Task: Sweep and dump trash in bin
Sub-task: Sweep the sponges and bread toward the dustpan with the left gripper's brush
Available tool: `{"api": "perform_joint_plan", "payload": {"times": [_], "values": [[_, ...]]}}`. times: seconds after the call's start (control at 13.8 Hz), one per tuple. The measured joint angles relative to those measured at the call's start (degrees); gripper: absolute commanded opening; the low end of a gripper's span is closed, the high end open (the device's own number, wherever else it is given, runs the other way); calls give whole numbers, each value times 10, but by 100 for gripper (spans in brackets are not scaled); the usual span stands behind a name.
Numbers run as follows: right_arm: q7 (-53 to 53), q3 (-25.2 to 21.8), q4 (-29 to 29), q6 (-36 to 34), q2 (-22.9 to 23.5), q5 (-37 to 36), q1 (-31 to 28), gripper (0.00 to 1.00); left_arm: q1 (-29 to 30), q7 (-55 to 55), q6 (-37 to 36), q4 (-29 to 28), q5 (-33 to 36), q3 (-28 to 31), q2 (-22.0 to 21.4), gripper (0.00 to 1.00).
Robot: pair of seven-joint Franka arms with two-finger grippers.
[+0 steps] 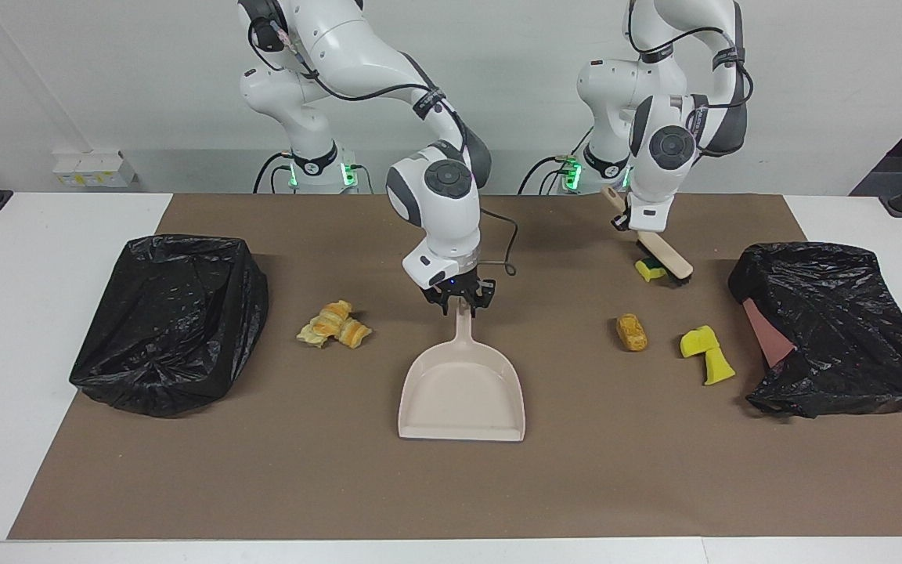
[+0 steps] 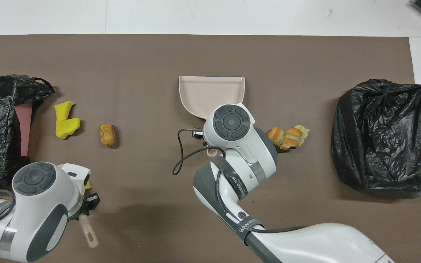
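Observation:
My right gripper (image 1: 463, 304) is closing on the handle of the beige dustpan (image 1: 463, 392), which lies flat mid-mat with its mouth away from the robots; it also shows in the overhead view (image 2: 210, 91). My left gripper (image 1: 633, 225) is shut on the handle of the beige brush (image 1: 669, 260), bristles down against a green-backed yellow sponge bit (image 1: 649, 271). An orange-brown lump (image 1: 631, 332) and two yellow sponge bits (image 1: 706, 354) lie farther from the robots than the brush. Pale golden pastry chunks (image 1: 333, 325) lie beside the dustpan handle, toward the right arm's end.
A black-bagged bin (image 1: 169, 321) stands at the right arm's end of the brown mat. Another black bag (image 1: 835, 325) with a reddish panel showing lies at the left arm's end. In the overhead view both wrists hide their own fingers; the brush handle's end (image 2: 89, 233) sticks out.

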Motion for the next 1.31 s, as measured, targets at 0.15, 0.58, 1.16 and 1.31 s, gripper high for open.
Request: {"api": "perform_joint_plan", "payload": {"times": [0.15,0.58,1.16,1.31], "values": [[-36,0,2,11,0,-20,0,0,9,74,42,5,-27,0,11,0],[-387,-3,-4,-17,-42,-25,-28,0,10,145,12,157,-54,-7,98,0],[-787,0,-80,-97,-132,21,-40,0,117,324,-1,312,-53,0,195,0],[-794,2,-85,-71,-114,31,-21,0,157,385,25,320,-43,1,220,0]]}}
